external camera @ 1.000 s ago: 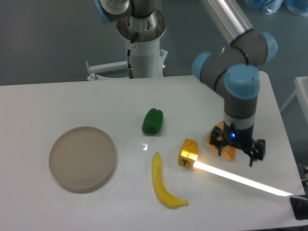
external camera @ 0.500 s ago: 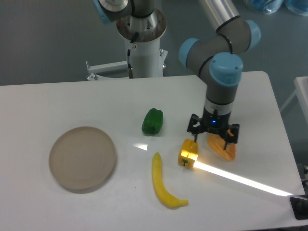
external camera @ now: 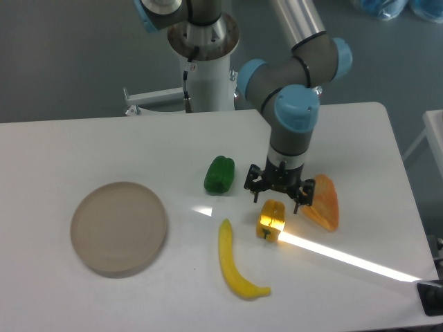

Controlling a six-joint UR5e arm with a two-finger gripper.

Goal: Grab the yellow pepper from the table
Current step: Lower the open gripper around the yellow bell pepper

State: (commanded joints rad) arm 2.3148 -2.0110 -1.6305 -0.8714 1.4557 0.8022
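Observation:
The yellow pepper (external camera: pixel 271 218) is a small glossy yellow-orange block lying on the white table (external camera: pixel 83 152), right of centre, in a bright streak of light. My gripper (external camera: pixel 277 194) hangs open just above and behind the pepper, one finger to each side of the pepper's top. It holds nothing, and I cannot tell whether the fingers touch the pepper.
A green pepper (external camera: pixel 220 174) lies left of the gripper. A flat orange wedge (external camera: pixel 323 202) lies right of it. A long curved yellow banana shape (external camera: pixel 235 264) lies in front. A round beige plate (external camera: pixel 119 227) sits at the left. The robot base column (external camera: pixel 206 69) stands behind the table.
The arm has swung left from over the orange wedge to over the yellow pepper. The wedge is uncovered now. The objects have not moved.

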